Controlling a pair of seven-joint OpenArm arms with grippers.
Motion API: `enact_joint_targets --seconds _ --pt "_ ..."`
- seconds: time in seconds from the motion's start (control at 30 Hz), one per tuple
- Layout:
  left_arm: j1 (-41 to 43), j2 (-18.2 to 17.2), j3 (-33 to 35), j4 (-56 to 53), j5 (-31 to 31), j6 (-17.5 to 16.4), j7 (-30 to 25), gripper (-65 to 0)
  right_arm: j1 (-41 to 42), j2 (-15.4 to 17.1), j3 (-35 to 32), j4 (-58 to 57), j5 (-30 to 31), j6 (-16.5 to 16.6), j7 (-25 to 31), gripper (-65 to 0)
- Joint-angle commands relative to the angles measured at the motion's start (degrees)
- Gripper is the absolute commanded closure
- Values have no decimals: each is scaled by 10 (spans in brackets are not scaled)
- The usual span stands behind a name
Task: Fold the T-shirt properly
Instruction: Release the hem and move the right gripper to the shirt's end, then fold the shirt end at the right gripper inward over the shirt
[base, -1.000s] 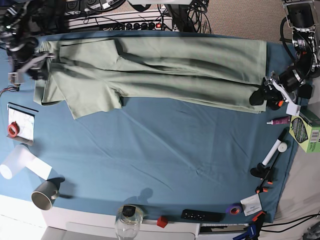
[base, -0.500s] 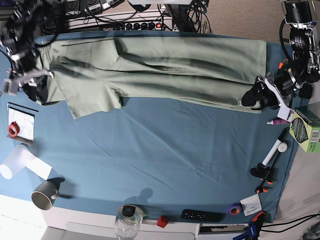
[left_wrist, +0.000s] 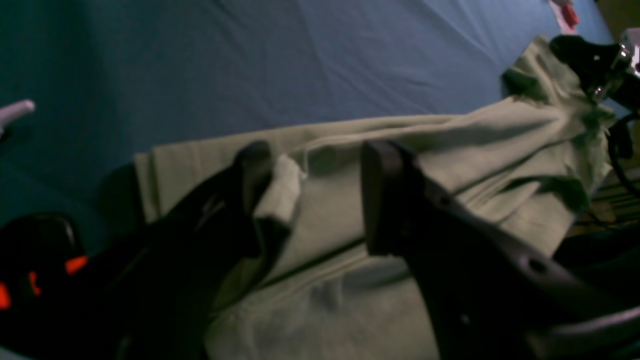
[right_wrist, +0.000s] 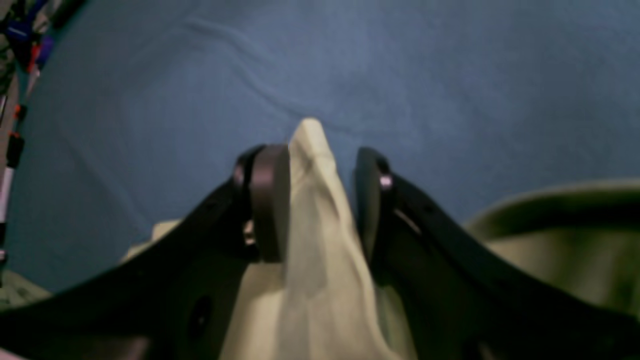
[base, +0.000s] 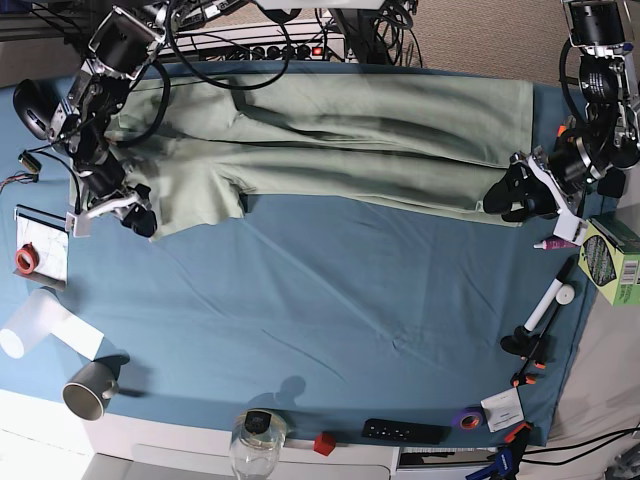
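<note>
The pale green T-shirt (base: 350, 130) lies stretched along the far side of the blue cloth (base: 330, 300). At the left of the base view, my right gripper (base: 138, 218) sits at the near left corner of the shirt. In the right wrist view, that gripper (right_wrist: 320, 195) is closing on a raised peak of the T-shirt (right_wrist: 310, 150), above the blue cloth. On the right, my left gripper (base: 500, 198) rests over the shirt's near right hem. The left wrist view shows this gripper (left_wrist: 315, 195) open, its fingers standing apart over the flat T-shirt (left_wrist: 450, 145).
Along the left edge lie a red tape roll (base: 25, 260), a white roll (base: 35, 325) and a grey mug (base: 90, 388). A glass jar (base: 257, 440) and a black remote (base: 403, 432) sit at the front. A green box (base: 612, 262) and a marker (base: 551, 303) lie at the right.
My right gripper has swung from the shirt's far left edge down and inward to the near left corner, leaving the cloth where it lay. My left gripper has shifted slightly inward over the hem.
</note>
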Motion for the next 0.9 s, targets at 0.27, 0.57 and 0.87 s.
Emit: enact_joint_targets --seconds 0.27,0.57,0.87 --pt "-6 -11 -4 10 -15 -5 -12 -298 7 8 1 33 98 55 -57 0" --pt "2 -10 -4 10 -15 -5 -13 -298 -91 -11 1 266 198 55 -146 0" --pt "2 -9 -4 10 -15 -5 -17 -298 -232 -59 0 401 237 55 -146 0"
